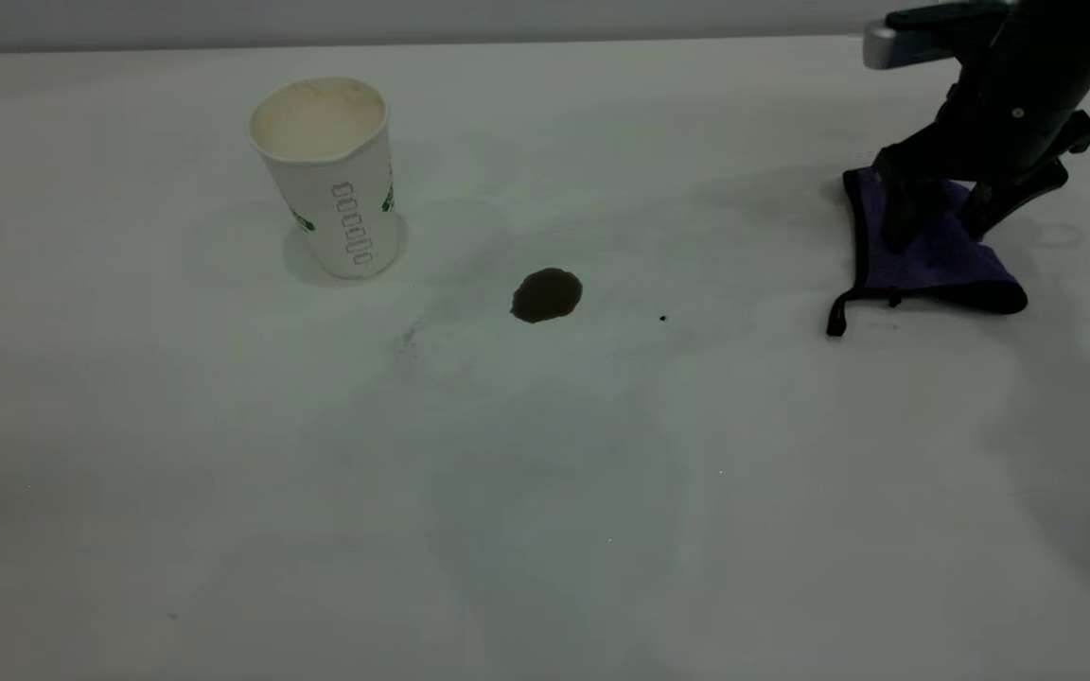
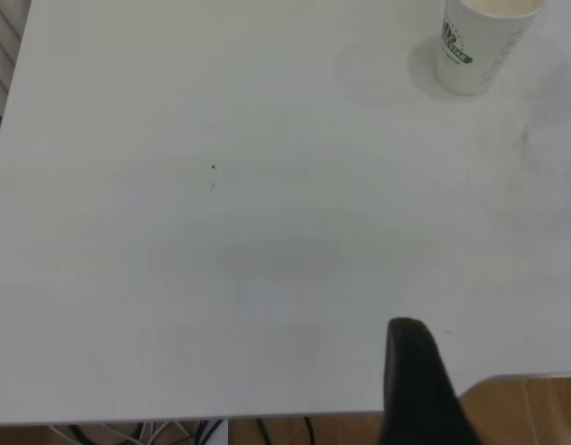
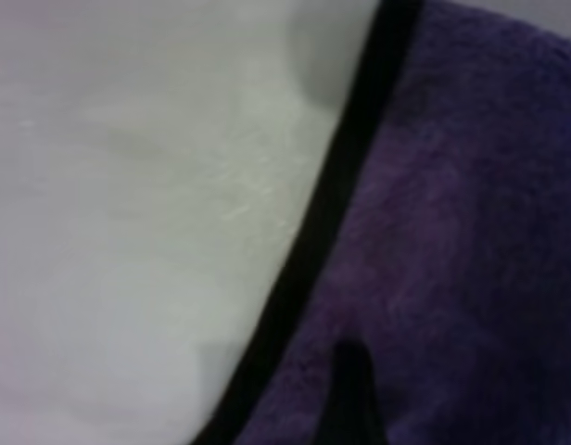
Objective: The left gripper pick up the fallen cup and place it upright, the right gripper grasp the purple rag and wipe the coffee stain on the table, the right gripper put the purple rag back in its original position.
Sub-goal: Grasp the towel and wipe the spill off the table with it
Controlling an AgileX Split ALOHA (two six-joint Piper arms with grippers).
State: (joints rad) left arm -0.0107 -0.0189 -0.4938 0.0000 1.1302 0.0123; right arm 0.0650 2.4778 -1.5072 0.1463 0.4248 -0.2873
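My right gripper point(image 1: 942, 222) is down on the purple rag point(image 1: 933, 260) at the right of the table point(image 1: 545, 492), its two dark fingers spread apart and planted on the cloth, one on each side of the rag's middle, not yet closed on it. In my right wrist view the rag point(image 3: 452, 250) fills about the right half of the picture, its black edging running across bare white tabletop, and one dark fingertip point(image 3: 352, 389) rests on the terry. The rag's short black loop point(image 1: 838, 317) trails off its near corner onto the table.

My left gripper point(image 2: 420, 380) shows only in my left wrist view, as a single dark finger over the table's edge, well apart from everything; I cannot tell whether it is spread or closed.

The cup point(image 1: 327, 175) stands upright at the left of the table, mouth up, showing its cream inside with nothing visible in it. The exterior view shows the outlined boxes down its side; my left wrist view shows instead the cup's point(image 2: 475, 42) green logo.

The coffee stain point(image 1: 547, 294) lies between cup and rag, nearer the cup, with a tiny black speck point(image 1: 663, 318) near it. Only the exterior view shows them. Beyond the table's edge, my left wrist view shows brown floor point(image 2: 536, 408) and cables point(image 2: 202, 431).
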